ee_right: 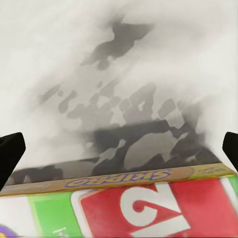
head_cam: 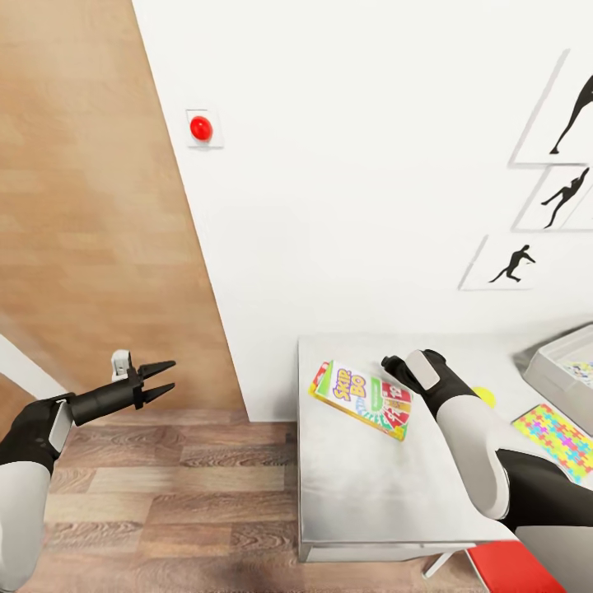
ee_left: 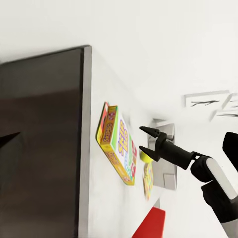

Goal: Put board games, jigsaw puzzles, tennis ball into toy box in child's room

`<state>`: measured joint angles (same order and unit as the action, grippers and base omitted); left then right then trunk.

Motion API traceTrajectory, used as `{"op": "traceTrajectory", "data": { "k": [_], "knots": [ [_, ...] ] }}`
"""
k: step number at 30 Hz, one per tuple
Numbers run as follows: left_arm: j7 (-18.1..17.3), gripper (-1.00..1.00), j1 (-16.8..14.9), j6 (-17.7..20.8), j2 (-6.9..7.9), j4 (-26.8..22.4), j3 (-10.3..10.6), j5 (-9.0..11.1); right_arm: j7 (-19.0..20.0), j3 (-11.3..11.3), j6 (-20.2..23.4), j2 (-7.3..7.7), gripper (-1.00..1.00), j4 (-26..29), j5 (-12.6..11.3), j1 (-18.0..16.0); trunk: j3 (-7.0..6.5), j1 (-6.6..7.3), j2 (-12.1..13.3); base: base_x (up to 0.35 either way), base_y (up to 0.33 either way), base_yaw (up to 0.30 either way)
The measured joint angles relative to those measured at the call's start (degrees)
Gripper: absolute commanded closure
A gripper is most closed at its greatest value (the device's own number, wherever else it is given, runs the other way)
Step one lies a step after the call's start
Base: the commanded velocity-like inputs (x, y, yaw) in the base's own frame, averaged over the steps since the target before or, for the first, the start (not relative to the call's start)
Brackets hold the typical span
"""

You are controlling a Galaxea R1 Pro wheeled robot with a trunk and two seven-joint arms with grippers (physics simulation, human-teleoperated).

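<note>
A colourful Skip-Bo board game (head_cam: 362,399) lies flat on the white table (head_cam: 362,494), near its back left corner. My right gripper (head_cam: 392,362) hovers just above the game's far edge, open and empty; in the left wrist view the right gripper (ee_left: 147,141) has its fingers spread beside the game (ee_left: 118,144). In the right wrist view the game (ee_right: 124,203) lies below the dark fingertips (ee_right: 10,151). A yellow tennis ball (head_cam: 487,397) peeks out behind my right arm. A jigsaw puzzle (head_cam: 556,436) lies in front of the grey toy box (head_cam: 568,371). My left gripper (head_cam: 169,376) hangs open over the floor.
The table stands against a white wall with a red button (head_cam: 201,128) and framed silhouette pictures (head_cam: 515,263). A red seat (head_cam: 515,568) sits at the table's near right corner. Wooden floor (head_cam: 165,494) stretches left of the table, beside a wooden panel (head_cam: 82,206).
</note>
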<state>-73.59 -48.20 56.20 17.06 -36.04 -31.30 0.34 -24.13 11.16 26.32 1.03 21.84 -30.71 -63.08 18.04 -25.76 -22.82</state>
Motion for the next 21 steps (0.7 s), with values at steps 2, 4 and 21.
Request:
{"op": "traceTrajectory", "data": {
  "k": [2, 4, 21],
  "knots": [
    [0.0, -1.00, 0.0, 0.0, 0.00, 0.0, 0.0, 0.0, 0.0, 0.0, 0.0, -0.03, -1.00, 0.0, 0.0, 0.0, 0.02, 0.01, 0.0, -0.032, 0.000, 0.000],
    [0.0, -1.00, 0.0, 0.0, 0.00, 0.0, 0.0, 0.0, 0.0, 0.0, 0.0, -0.02, -1.00, 0.0, 0.1, 0.0, 0.03, 0.01, 0.0, -0.020, 0.000, 0.000],
    [0.0, -1.00, 0.0, 0.0, 0.00, 0.0, 0.0, 0.0, 0.1, 0.1, 0.2, 0.03, -1.00, 0.0, 0.0, 0.0, 0.05, 0.01, 0.0, -0.017, 0.000, 0.000]
  ]
}}
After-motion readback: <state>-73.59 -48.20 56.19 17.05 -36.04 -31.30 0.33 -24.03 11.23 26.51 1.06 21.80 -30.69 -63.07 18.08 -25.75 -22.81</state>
